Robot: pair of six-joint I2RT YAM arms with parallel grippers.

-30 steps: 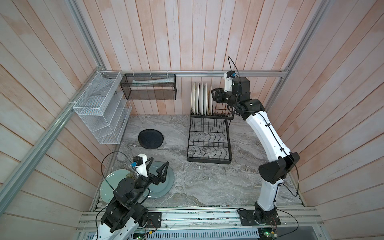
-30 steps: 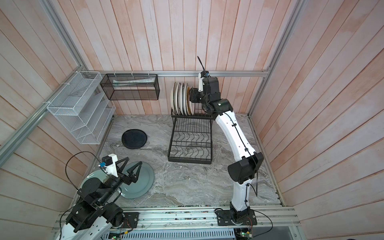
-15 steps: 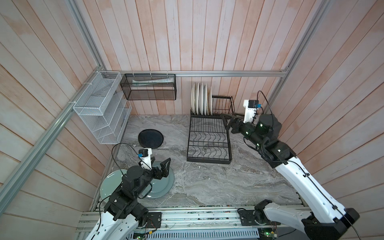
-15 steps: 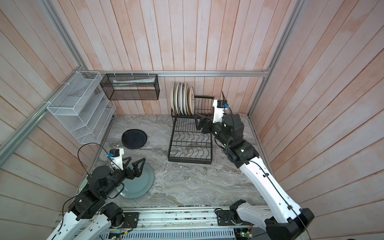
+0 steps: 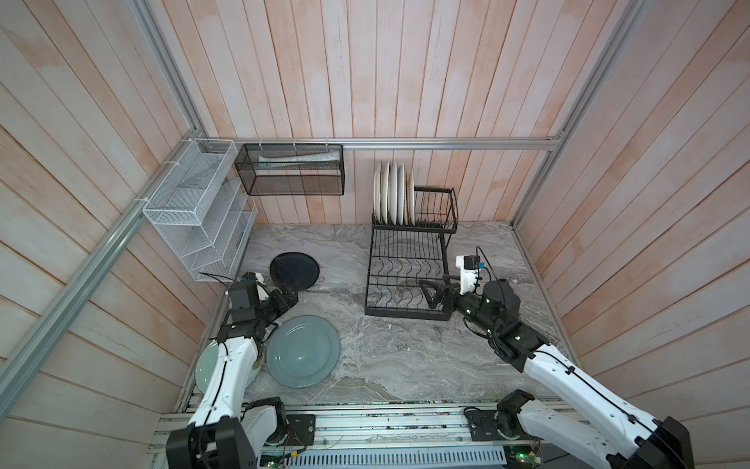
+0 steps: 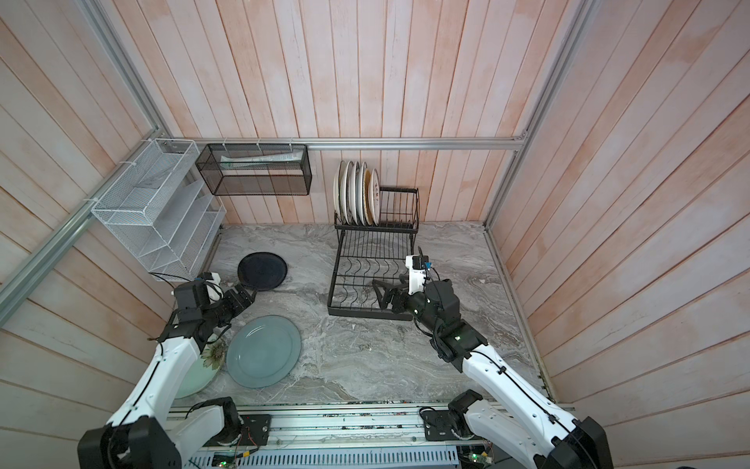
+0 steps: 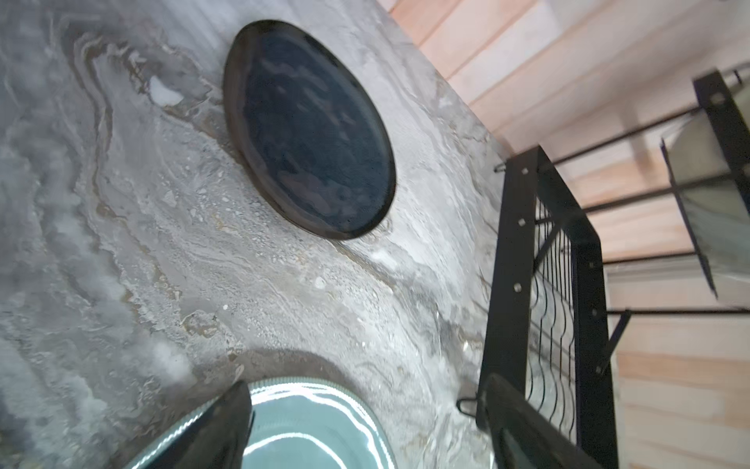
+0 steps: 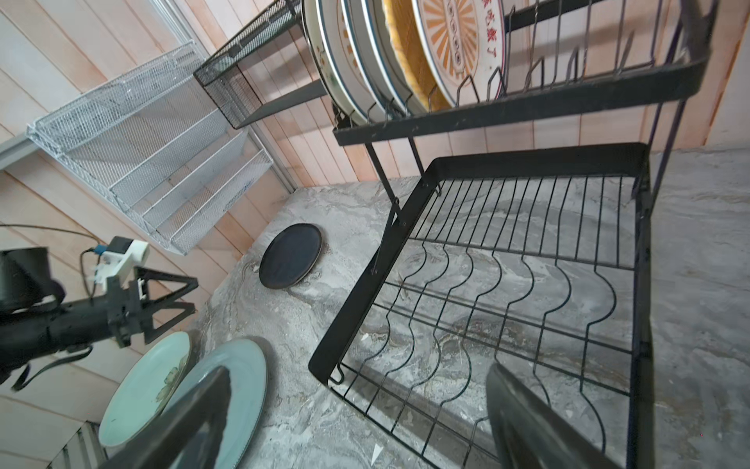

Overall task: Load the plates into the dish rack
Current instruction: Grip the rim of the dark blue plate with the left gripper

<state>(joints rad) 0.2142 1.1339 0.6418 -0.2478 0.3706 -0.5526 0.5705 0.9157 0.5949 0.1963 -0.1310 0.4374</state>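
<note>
Your right pincer [image 5: 427, 293] hovers wide open and empty above the black wire dish rack [image 5: 368, 280], whose upper tier holds a row of glossy round plates [image 5: 393, 193] on edge. Your left pincer [image 8: 195, 293], also spread and empty, hangs over the marbled grey tabletop [image 5: 406, 357] between a black plate [image 5: 295, 271] and a grey-blue plate [image 5: 303, 351], both lying flat.

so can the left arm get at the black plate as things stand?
Probably yes. The left pincer is open, just short of the black plate, with nothing between them. The plate lies flat, so gripping its rim may be awkward.
</note>
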